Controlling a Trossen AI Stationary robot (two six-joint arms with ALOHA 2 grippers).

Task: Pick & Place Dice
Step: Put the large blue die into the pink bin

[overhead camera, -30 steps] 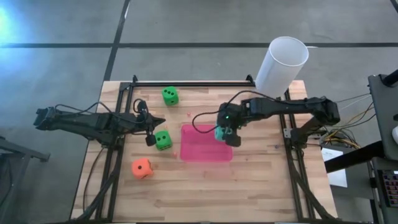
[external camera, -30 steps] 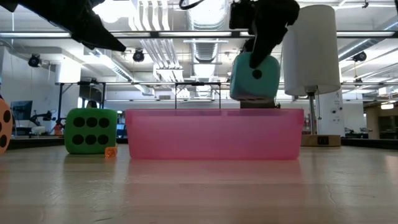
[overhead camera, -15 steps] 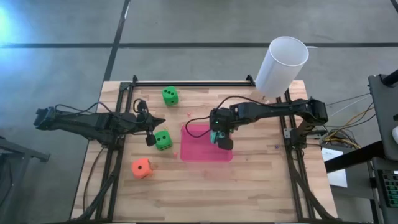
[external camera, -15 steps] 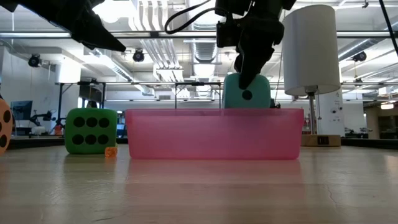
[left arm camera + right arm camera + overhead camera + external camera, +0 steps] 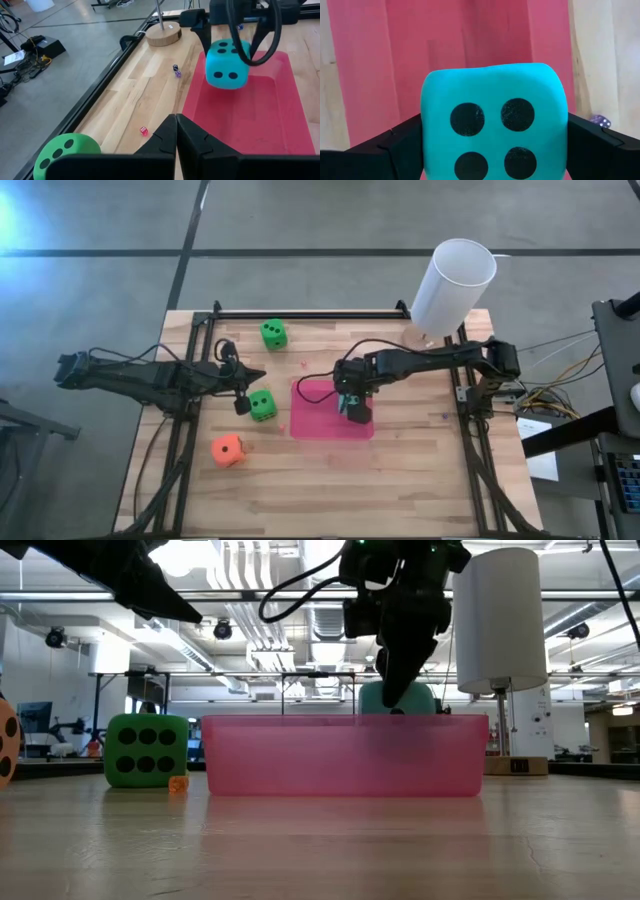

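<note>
High view: I had the right gripper (image 5: 350, 402) over the flat pink rectangular tray (image 5: 315, 423) at table centre, clamped on the soft teal cube die with black pips (image 5: 346, 397), sitting toward the tray's 2 o'clock corner. Left gripper (image 5: 242, 398) was clenched empty, just at 9 o'clock of a bright green foam die (image 5: 262, 405). Second green die (image 5: 273, 334) lay at 11 o'clock of the tray, orange die (image 5: 228, 450) at 8 o'clock. Tall white cylinder (image 5: 452, 287) stood at 1 o'clock.

Low view: teal die (image 5: 405, 700) showed partly above the tray's near wall (image 5: 345, 755); contact with the floor I couldn't tell.

Left wrist view: teal die (image 5: 227, 65) appeared just above the tray floor (image 5: 250, 115); own fingers (image 5: 167, 137) pressed together.

Right wrist view: four-pip face (image 5: 494, 130) filled the gap between both fingers (image 5: 592, 145).
</note>
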